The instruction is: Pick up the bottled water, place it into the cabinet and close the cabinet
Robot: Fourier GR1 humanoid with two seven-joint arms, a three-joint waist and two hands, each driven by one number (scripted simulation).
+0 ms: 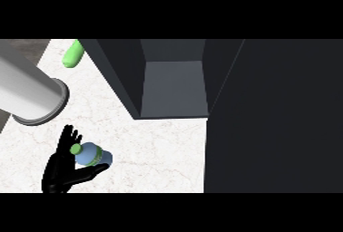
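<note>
A small bottle (92, 154) of water, pale blue with a green cap and a green band round its body, sits in a black hand (66, 170) at the lower left of the view. The cap points up and to the left, and the bottle is seen mostly from the side; its lower end shows at the right. The hand's thumb curls under the bottle and its fingers rise behind it, closing round it. The wrist is cut off by the lower edge, and it is hard to tell which arm this hand belongs to.

The hand and bottle show over a white marbled desk (157, 149). Above them, a thick grey cylinder (26, 88) comes in from the left edge, its round end facing down and to the right.

Up and to the right stands a dark cabinet (173, 81), open, with a grey shelf inside. Its door (275, 118) fills the right side as a large black panel, hiding everything behind it. A green object (72, 54) lies at the upper left, partly hidden by the cabinet.
</note>
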